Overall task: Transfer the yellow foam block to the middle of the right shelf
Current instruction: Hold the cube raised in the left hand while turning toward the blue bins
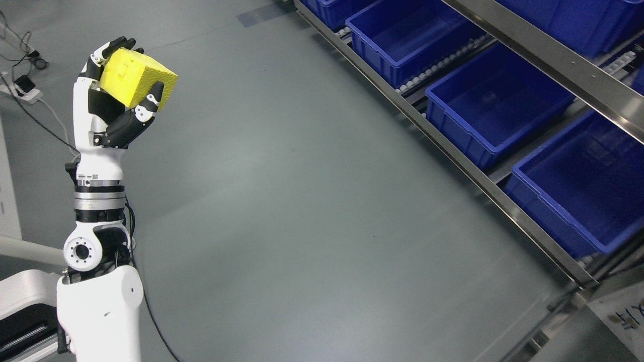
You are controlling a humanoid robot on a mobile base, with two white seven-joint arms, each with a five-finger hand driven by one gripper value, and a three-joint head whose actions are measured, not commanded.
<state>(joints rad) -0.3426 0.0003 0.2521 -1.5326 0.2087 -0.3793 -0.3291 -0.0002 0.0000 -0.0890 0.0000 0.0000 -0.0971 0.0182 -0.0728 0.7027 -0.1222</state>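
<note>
Head view: yellow foam block point(137, 79) is sitting high at the far left of the picture, well apart from the shelf point(503, 166) that is running down the right side. The left hand point(111, 100) is gripping it, its fingers point(118, 47) curling over the block's top edge and the thumb pressing up against its lower right face, so the block is tilting with one corner pointing toward the shelf. The block looks roughly cubic, so no long axis is telling. Open grey floor point(302, 201) is lying between block and shelf, with nothing standing in the way. Blue bins point(498, 100) are lining the shelf behind its metal rail. Cables point(30, 95) are trailing left of the hand. The right arm is not showing.
</note>
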